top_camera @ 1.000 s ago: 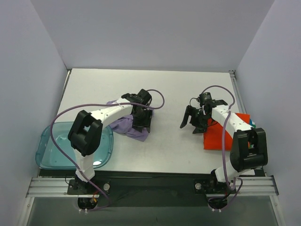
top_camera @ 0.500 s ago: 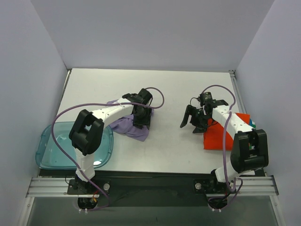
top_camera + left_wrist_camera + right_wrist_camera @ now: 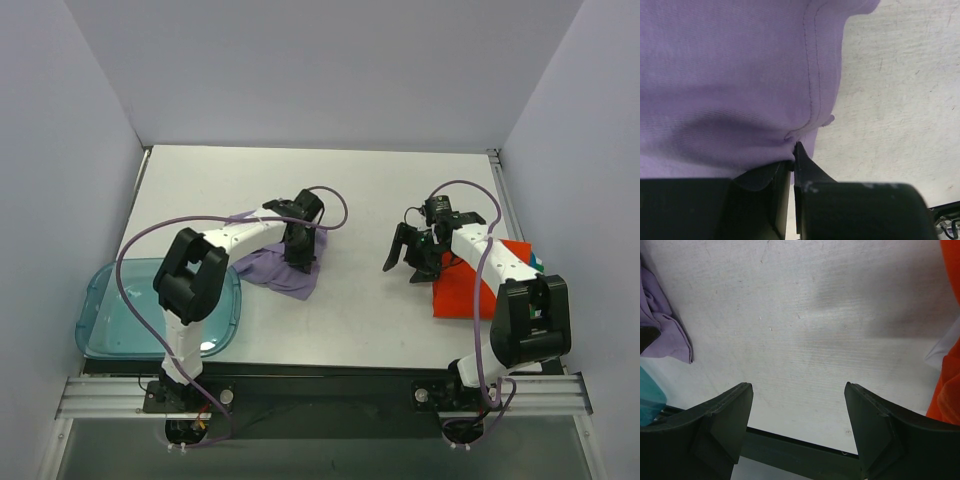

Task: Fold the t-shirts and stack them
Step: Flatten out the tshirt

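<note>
The left gripper (image 3: pixel 792 149) is pressed together on the hem of the purple shirt (image 3: pixel 268 270), with a small fold of cloth pinched between its fingers. That shirt lies crumpled left of the table's middle. Its left part comes near the blue tray (image 3: pixel 100 325), which sits at the near left corner.

The right gripper (image 3: pixel 405 264) hangs spread wide over bare table, holding nothing, just left of the orange shirt (image 3: pixel 462 292). That shirt lies flat by the right edge, partly under the right arm. A sliver of teal shirt (image 3: pixel 536 263) shows at its far right corner.

The table (image 3: pixel 350 185) is matte white and lightly scuffed. Pale walls (image 3: pixel 320 70) shut it in on the left, far and right sides. A bare strip runs between the two shirts from the near edge to the far one, and a strip along the far edge is bare too. A metal rail (image 3: pixel 320 392) carrying both arm bases runs along the near edge.
</note>
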Controlling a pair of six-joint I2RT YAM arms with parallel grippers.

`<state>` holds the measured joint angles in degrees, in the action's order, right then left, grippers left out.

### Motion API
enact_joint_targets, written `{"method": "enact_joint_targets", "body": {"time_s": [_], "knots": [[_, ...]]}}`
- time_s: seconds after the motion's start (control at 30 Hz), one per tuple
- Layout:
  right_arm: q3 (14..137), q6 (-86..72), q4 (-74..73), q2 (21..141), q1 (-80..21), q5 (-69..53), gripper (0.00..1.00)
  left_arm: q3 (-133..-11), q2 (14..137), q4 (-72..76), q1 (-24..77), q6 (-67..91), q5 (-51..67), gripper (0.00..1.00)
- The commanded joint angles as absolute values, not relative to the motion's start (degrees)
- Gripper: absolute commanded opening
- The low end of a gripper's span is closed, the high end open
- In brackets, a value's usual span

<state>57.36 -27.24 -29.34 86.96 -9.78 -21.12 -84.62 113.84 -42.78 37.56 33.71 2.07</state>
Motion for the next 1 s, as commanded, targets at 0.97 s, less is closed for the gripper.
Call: {"method": "enact_joint_targets", "body": {"time_s": [0.97], "knots": [[63.9,-29.4,-28.6,94.0,-19.8,-26.2,0.73,-80.9,89.0,-30.8,21.5,43.2,12.0,0.00]]}}
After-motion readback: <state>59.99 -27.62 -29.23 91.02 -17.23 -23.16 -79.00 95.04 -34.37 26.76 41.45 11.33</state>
